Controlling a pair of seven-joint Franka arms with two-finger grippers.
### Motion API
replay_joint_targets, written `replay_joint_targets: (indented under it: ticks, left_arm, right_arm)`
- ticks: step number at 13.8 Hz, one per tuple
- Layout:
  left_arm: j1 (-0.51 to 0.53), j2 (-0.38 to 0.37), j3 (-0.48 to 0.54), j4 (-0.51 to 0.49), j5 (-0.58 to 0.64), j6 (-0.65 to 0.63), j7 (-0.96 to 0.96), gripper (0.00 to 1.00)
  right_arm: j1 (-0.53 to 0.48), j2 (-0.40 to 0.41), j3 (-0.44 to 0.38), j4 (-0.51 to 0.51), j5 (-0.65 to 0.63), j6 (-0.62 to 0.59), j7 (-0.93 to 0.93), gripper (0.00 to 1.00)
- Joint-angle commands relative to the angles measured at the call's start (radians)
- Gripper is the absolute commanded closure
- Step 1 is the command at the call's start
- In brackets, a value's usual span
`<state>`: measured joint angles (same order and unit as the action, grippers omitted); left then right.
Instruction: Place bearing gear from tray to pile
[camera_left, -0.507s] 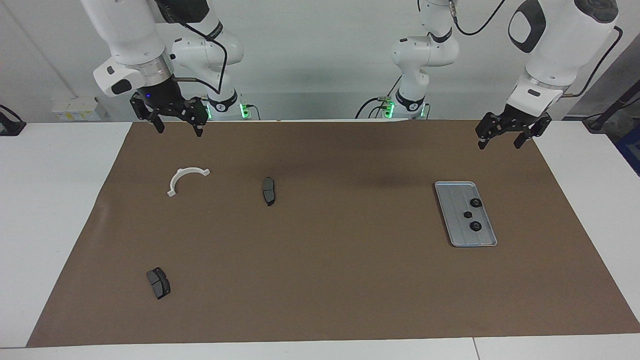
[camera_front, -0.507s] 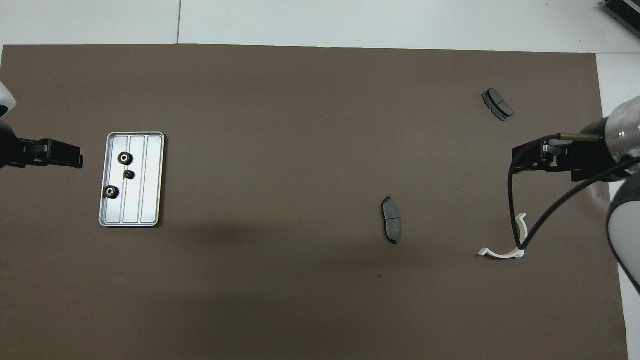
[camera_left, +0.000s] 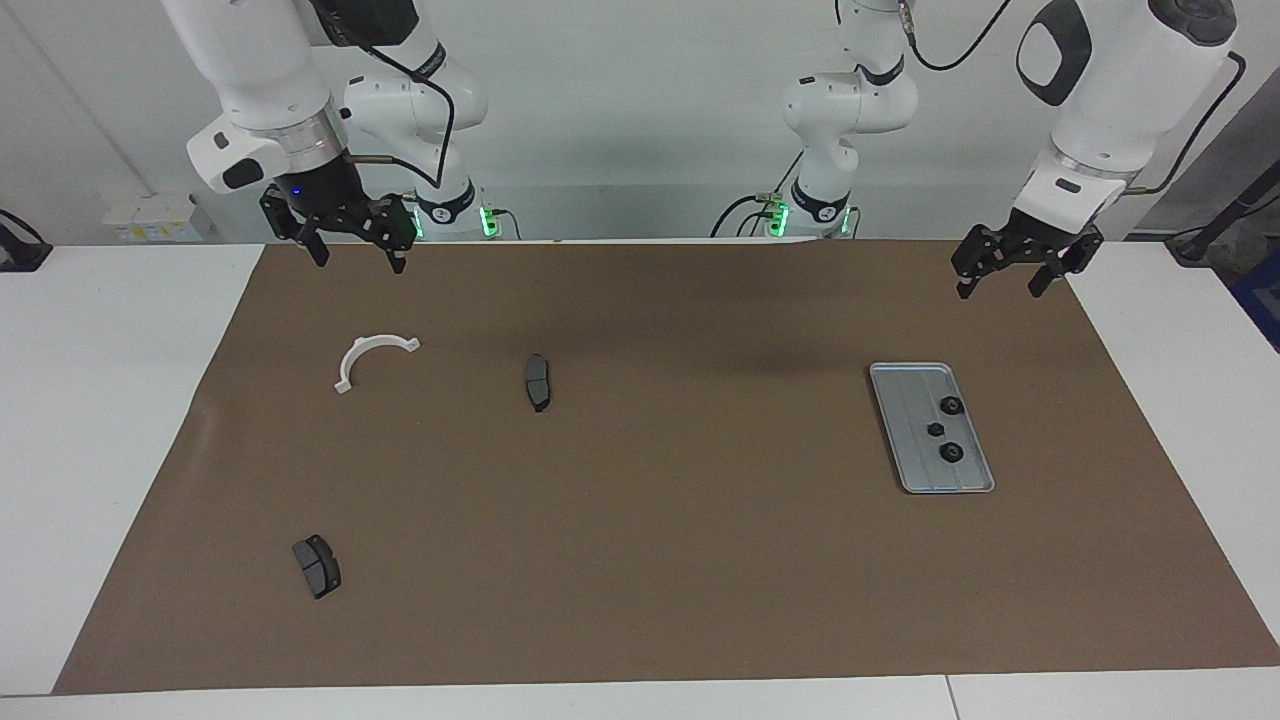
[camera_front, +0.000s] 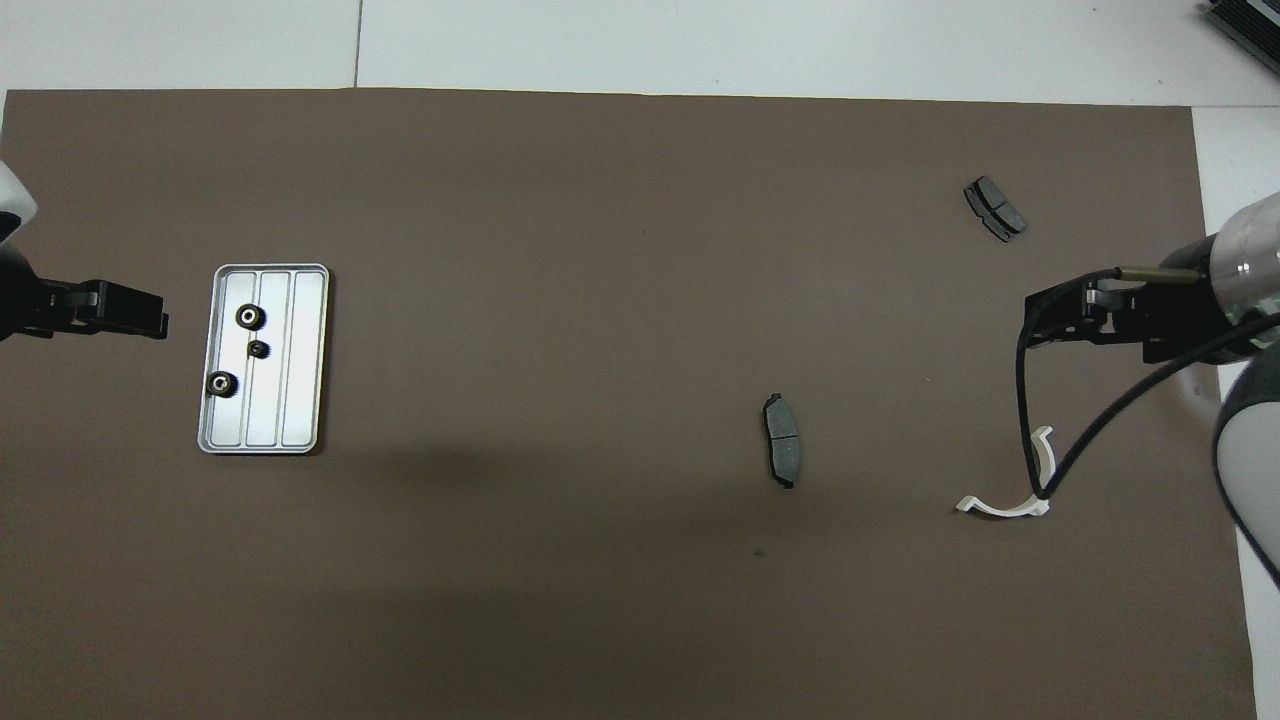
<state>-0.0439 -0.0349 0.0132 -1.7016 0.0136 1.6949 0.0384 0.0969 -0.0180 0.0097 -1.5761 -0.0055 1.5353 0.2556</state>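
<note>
Bearing gears (camera_left: 946, 428) on ridged metal tray (camera_left: 905, 420), left hand (camera_left: 1002, 279) and right hand (camera_left: 355, 253) open

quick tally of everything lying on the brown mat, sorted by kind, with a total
bearing gears, all in the tray: 3
tray: 1
dark grey brake pads: 2
white half-ring bracket: 1
total: 7
</note>
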Motion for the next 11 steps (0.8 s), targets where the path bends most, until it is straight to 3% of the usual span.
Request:
replay_joint_targets:
  ticks: [1, 11]
  left_arm:
    - [0.004, -0.013, -0.006, -0.026, 0.017, 0.0, -0.017, 0.0]
    - [-0.014, -0.031, -0.012, -0.055, 0.019, 0.003, -0.014, 0.0]
  right_arm:
    - [-0.02, -0.008, 0.01, -0.01, 0.016, -0.001, -0.032, 0.0]
    - [-0.065, 0.0, 0.004, -0.007, 0.012, 0.022, -0.039, 0.0]
